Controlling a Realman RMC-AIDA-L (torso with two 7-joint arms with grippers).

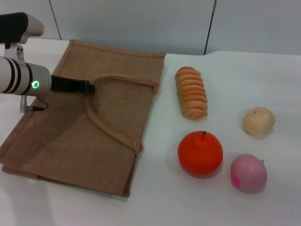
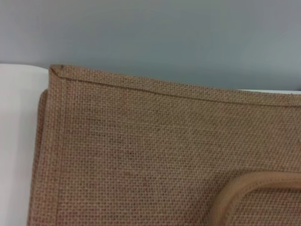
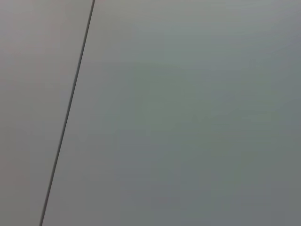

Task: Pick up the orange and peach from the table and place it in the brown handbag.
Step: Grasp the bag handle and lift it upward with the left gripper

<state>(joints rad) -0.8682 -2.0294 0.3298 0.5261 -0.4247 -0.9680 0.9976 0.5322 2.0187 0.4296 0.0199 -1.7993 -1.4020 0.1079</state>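
The brown handbag (image 1: 94, 127) lies flat on the left of the white table, its light tan handle (image 1: 117, 80) looping across it. My left gripper (image 1: 87, 86) reaches in from the left and its tip meets the handle's bend. The left wrist view shows the bag's weave (image 2: 141, 150) and part of the handle (image 2: 254, 186). The orange (image 1: 200, 153) sits right of the bag near the front. The pink peach (image 1: 248, 173) with a magenta spot lies just right of it. My right gripper is out of view; its wrist view shows only a grey wall.
A striped orange-and-cream bread loaf (image 1: 191, 92) lies behind the orange. A beige round fruit (image 1: 258, 121) sits at the right, behind the peach. The table's back edge meets a grey wall.
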